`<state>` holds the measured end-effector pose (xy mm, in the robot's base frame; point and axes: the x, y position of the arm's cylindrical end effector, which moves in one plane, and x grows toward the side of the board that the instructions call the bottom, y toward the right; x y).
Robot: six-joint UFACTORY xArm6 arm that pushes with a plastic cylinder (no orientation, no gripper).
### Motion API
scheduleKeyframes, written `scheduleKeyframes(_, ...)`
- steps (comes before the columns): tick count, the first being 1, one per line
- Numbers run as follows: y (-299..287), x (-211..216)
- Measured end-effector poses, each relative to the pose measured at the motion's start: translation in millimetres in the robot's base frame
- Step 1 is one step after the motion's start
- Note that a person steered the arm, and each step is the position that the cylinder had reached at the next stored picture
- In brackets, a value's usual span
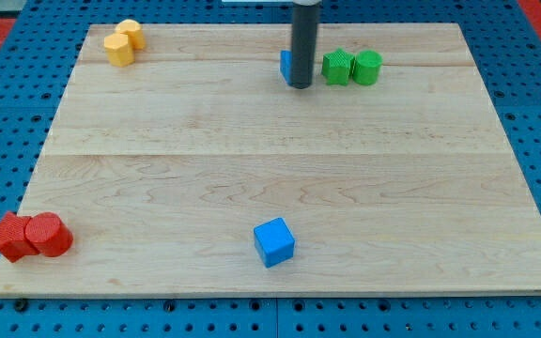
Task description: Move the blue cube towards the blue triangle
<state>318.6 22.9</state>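
Observation:
The blue cube sits near the view's bottom, about in the middle. A second blue block, mostly hidden behind the rod, stands at the view's top centre; its shape cannot be made out. My tip rests on the board right next to that hidden blue block, just to its right and in front of it. The tip is far from the blue cube, which lies almost straight below it in the view.
Two green blocks stand just right of the rod. Two yellow blocks sit at the top left corner. Two red blocks sit at the bottom left corner. The wooden board ends on a blue pegboard.

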Motion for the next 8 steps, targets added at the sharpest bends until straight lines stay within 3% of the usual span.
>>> scheduleKeyframes(2, -4.4, 15.1)
scheduleKeyframes(3, 28.8, 69.4)
scheduleKeyframes(4, 65.3, 163.8)
scheduleKeyframes(6, 27.9, 290.9)
scheduleKeyframes(7, -8.6, 285.0)
scheduleKeyframes(8, -45.2, 222.2)
